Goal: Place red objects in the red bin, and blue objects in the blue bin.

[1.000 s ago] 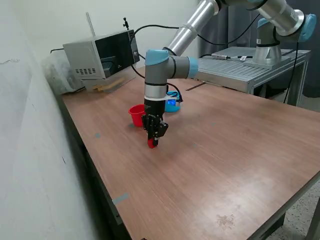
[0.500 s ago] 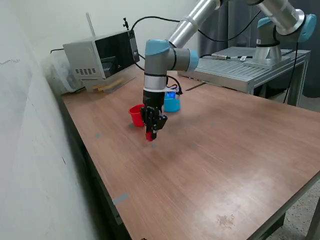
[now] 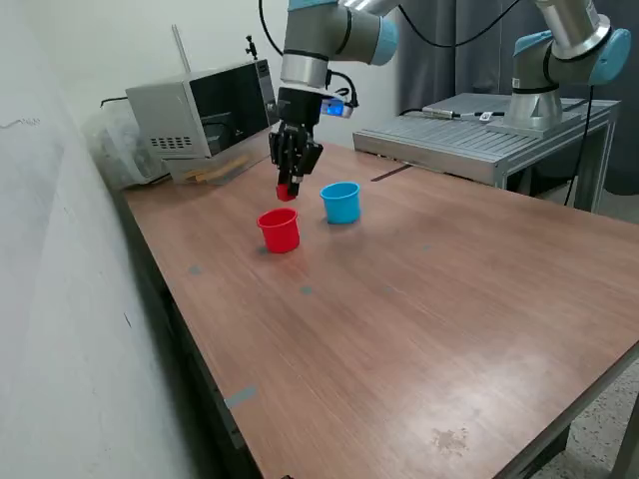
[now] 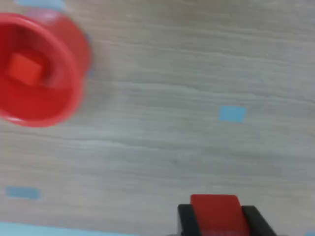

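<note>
Both jaws are pressed against a small red cube [image 4: 215,212], one on each side of it, so my gripper [image 3: 289,187] is pinching this cube and carrying it in the air. From the exterior view I see the gripper hanging above the table [image 3: 449,319], higher than the red cup [image 3: 279,230] and a little in front of it. The held cube shows there as a small red spot between the fingertips. The red cup stands upright on the wood, and in the wrist view I can see a second red cube [image 4: 24,70] lying inside the red cup on its bottom. The light blue cup [image 3: 340,202] stands upright just beside the red cup, on the exterior view's right of it and slightly farther back; the two cups do not touch. What is inside the light blue cup I cannot tell from these pictures. Near the red cup, on the table surface, there are small pale blue marks [image 4: 232,113]. The wrist picture is a little blurred, so the rim of the red cup is soft in it.
</note>
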